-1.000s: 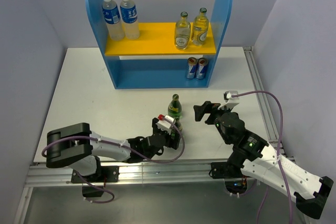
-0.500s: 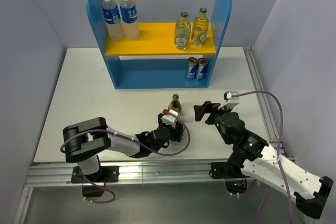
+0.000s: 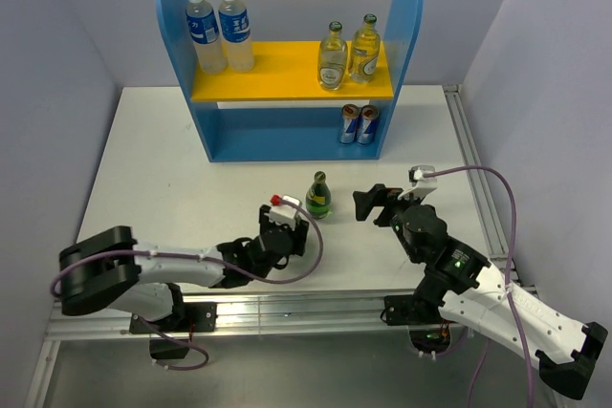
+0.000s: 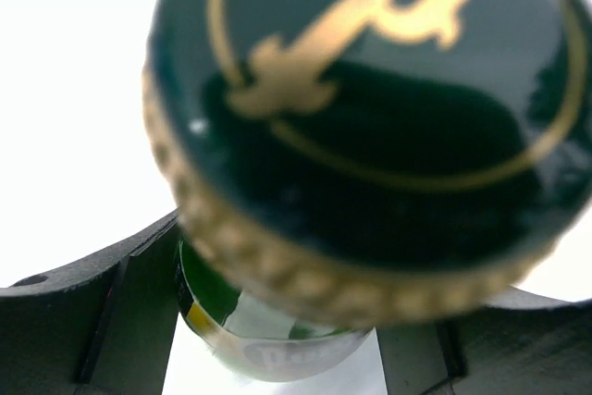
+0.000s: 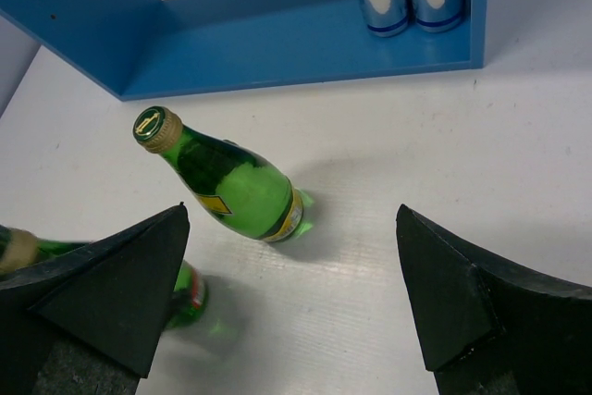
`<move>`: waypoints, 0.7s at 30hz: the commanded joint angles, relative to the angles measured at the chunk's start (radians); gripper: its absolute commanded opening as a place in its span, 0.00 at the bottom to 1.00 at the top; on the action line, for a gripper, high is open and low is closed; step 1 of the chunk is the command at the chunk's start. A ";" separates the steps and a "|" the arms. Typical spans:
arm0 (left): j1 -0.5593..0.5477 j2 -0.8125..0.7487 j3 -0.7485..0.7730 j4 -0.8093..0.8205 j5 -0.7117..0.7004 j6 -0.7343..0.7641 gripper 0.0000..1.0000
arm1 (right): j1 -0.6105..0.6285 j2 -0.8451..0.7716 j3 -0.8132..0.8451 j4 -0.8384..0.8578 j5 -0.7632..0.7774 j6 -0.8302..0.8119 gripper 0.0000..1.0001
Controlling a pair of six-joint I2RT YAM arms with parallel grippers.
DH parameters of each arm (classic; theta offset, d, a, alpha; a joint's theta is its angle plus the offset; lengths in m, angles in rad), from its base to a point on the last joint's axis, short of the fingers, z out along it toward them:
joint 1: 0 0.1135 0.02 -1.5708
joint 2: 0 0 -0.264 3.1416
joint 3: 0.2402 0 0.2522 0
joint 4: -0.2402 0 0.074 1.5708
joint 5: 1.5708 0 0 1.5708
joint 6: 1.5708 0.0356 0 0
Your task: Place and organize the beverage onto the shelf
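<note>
Glass looks slippery, fragile; our left claw [image 4: 277, 358] grips the green bottle [image 4: 370, 127] by its body, right claw [image 5: 291, 219] wide open.

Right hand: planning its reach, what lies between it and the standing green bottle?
Nothing: bare table separates the right hand and green bottle, in the top view.

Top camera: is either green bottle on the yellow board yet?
No, the yellow board holds only two clear plastic bottles and two pale glass bottles; one green bottle stands on the table.
</note>
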 commanded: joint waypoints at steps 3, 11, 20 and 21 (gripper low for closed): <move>0.093 -0.221 0.008 -0.018 -0.126 0.037 0.00 | 0.005 -0.001 -0.001 0.033 0.001 -0.004 1.00; 0.438 -0.160 0.074 0.119 0.042 0.153 0.00 | 0.005 -0.021 -0.008 0.035 -0.014 -0.003 1.00; 0.704 0.064 0.249 0.231 0.185 0.177 0.00 | 0.005 -0.030 -0.009 0.033 -0.017 0.002 1.00; 0.716 0.079 0.261 0.240 0.211 0.177 0.00 | 0.005 -0.029 -0.009 0.033 -0.017 -0.001 1.00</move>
